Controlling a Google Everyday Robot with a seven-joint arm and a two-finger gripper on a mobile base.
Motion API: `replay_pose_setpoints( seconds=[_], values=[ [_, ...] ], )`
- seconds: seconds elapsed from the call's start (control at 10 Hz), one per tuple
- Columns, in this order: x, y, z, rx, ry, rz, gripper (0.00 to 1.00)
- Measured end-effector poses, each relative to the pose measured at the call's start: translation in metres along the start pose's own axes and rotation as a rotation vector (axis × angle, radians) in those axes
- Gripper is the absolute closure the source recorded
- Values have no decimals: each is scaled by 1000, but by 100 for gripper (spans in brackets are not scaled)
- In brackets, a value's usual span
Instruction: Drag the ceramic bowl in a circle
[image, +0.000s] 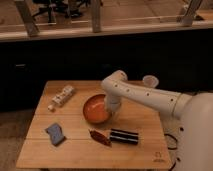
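Note:
The ceramic bowl (95, 109) is round, shallow and orange-red, and sits near the middle of the wooden table (75, 150). My white arm reaches in from the right and bends down to the bowl's right rim. My gripper (112, 111) is at that rim, its lower end hidden behind the bowl's edge and the wrist.
A small translucent cup (150, 81) stands at the back right. A pale packet (61, 97) lies at the back left, a blue-grey sponge (55, 134) at the front left. A dark red wrapper (100, 137) and a black bar (123, 136) lie just in front of the bowl.

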Motion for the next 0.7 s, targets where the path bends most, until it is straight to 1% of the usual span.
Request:
replay_pose_setpoints(
  seconds=[0.1, 0.3, 0.4, 0.6, 0.7],
  values=[
    [-2, -14, -1, -5, 9, -22, 98],
    [-2, -22, -2, -9, 14, -40, 98],
    [1, -24, -4, -10, 15, -39, 98],
    [7, -45, -7, -6, 18, -47, 98],
    [9, -50, -8, -5, 17, -50, 98]
  ],
)
